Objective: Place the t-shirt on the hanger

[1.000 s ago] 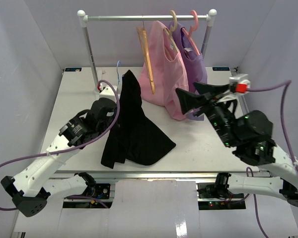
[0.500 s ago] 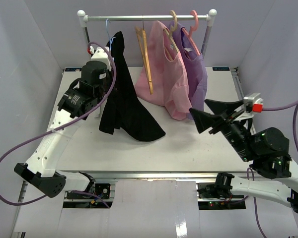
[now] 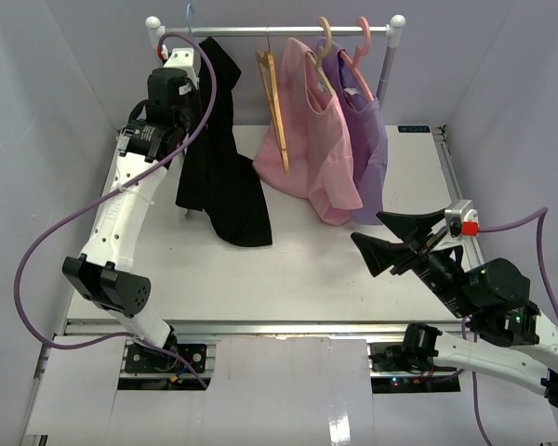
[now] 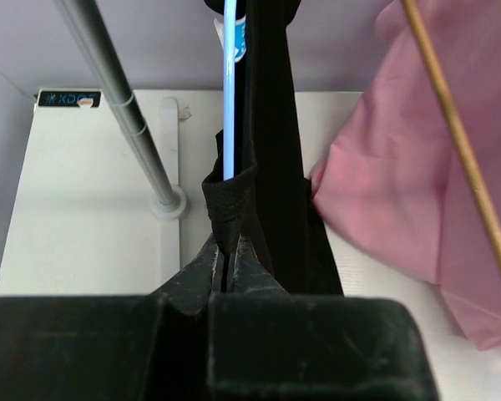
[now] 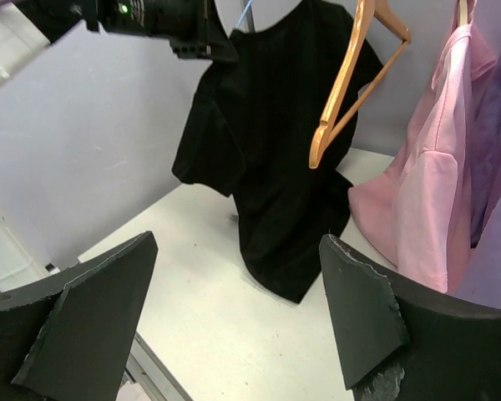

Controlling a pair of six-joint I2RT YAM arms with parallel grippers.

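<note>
The left gripper is raised to the left end of the rail. Its 2 fingers are pinched shut on a fold of the black t-shirt, right beside the light-blue hanger. The shirt hangs from there, and its hem is over the left-middle part of the table. It looks dressed on the hanger, so the job now is probably seating the hook on the rail.

To do that well, bring the hook down squarely over the rail and let the rail take the weight before the fingers part. Then open fully and back straight out, so the pads do not drag the shoulder fabric off the hanger. Stay toward the left end of the rail, clear of the tan-orange hanger and the pink garment just to the right. The purple garment hangs further along.

The right gripper has its fingers spread wide and holds nothing, above the front right part of the table. It can wait there.

From above, the hook's tip shows over the rail, but I cannot tell whether it is actually seated. The left wrist view cuts the hook off at the top edge. The shirt hides the hanger's arms, so I cannot tell if both shoulders sit evenly, or if the fingers pinch the hanger as well as the cloth. The neck label is not clear.
</note>
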